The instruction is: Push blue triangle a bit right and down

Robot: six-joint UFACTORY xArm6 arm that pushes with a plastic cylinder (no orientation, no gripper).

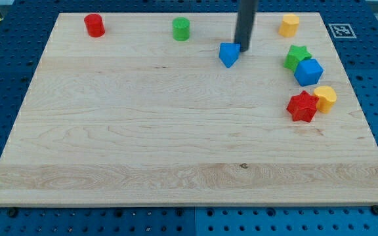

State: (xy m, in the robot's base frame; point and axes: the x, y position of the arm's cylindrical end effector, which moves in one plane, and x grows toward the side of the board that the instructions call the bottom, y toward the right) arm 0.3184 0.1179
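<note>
The blue triangle [228, 54] lies on the wooden board [143, 131] near the view's top, right of the middle. My tip [245, 49] comes down from the view's top and stands just right of the blue triangle's upper edge, touching it or nearly so.
A red cylinder [94, 25] and a green cylinder [181, 29] stand at the view's top left. A yellow block [289, 25] is at the top right. At the right are a green star [296, 56], a blue cube [308, 71], a red star [302, 106] and a yellow block [325, 98].
</note>
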